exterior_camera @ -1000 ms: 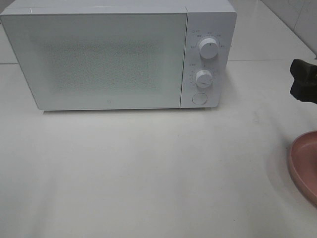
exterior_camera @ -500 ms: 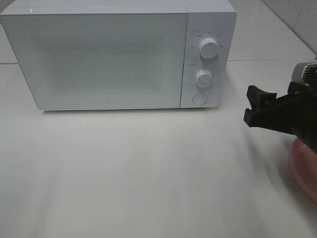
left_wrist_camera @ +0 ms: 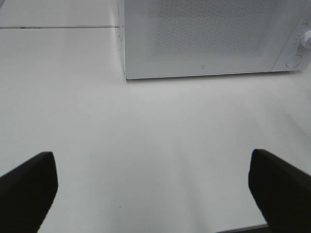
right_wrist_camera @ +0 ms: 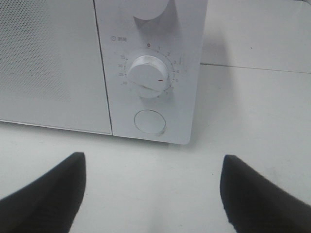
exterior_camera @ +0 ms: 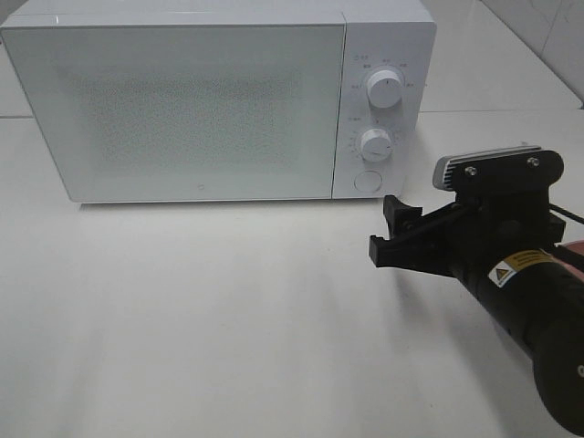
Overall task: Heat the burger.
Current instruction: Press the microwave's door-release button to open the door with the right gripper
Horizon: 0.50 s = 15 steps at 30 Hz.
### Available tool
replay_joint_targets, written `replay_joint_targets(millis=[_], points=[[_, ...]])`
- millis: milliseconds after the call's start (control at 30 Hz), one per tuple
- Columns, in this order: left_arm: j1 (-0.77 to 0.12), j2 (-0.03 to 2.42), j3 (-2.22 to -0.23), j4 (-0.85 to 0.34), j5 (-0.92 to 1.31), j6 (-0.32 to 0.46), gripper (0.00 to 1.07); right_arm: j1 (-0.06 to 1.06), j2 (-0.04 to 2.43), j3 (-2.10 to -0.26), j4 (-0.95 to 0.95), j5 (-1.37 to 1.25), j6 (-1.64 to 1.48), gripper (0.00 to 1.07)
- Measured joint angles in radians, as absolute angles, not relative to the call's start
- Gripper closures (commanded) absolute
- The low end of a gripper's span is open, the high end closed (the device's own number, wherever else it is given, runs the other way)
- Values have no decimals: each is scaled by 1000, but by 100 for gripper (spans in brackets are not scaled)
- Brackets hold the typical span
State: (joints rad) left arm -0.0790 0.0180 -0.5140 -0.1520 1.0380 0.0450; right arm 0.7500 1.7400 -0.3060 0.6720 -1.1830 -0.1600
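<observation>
1. Tabletop [exterior_camera: 228, 328]: white, glossy, running across the whole front of the high view.
2. Left gripper [left_wrist_camera: 153, 194], seen only from its own wrist camera: jaws spread wide, 2 dark fingers [left_wrist_camera: 26, 189] far apart with nothing between them. Over the table, well short of the microwave [exterior_camera: 182, 109] and facing its left front corner.
3. White microwave at the back of the table, from the far left to past the middle. Speckled door [exterior_camera: 192, 114] shut flush, covering most of the front.
4. Control panel [exterior_camera: 397, 55] right of the door, with 3 controls in 1 column: upper knob [exterior_camera: 383, 88], lower knob [exterior_camera: 375, 144], round button [exterior_camera: 367, 181] at the foot. Printed numerals around the lower knob, legible only in part from the right wrist camera.
5. Right gripper [exterior_camera: 385, 230]: black, reaching in from the right of the high view, tips just in front of the panel's lower right corner, near the microwave but apart from it. Jaws wide apart, empty. From its wrist camera, 2 dark fingers [right_wrist_camera: 43, 194] framing the round button and the lower knob straight ahead.
6. Right arm [exterior_camera: 529, 292]: black, thick, with a yellow warning label, filling the lower right of the high view.
7. Pink plate [exterior_camera: 575, 257]: only a sliver at the right edge, mostly hidden behind that arm.
8. Burger: in none of the 3 views, so its place cannot be told.
</observation>
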Motion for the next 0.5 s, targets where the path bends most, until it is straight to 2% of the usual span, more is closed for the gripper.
replay_joint_targets(millis=[367, 467, 500], points=[[-79, 18, -514, -152, 1038, 45, 6, 779, 1770, -352, 695, -1182, -62, 34], [-79, 18, -514, -152, 1038, 45, 6, 779, 1770, -352, 696, -1182, 66, 38], [-79, 18, -514, -152, 1038, 45, 6, 779, 1770, -352, 696, -1182, 180, 43]])
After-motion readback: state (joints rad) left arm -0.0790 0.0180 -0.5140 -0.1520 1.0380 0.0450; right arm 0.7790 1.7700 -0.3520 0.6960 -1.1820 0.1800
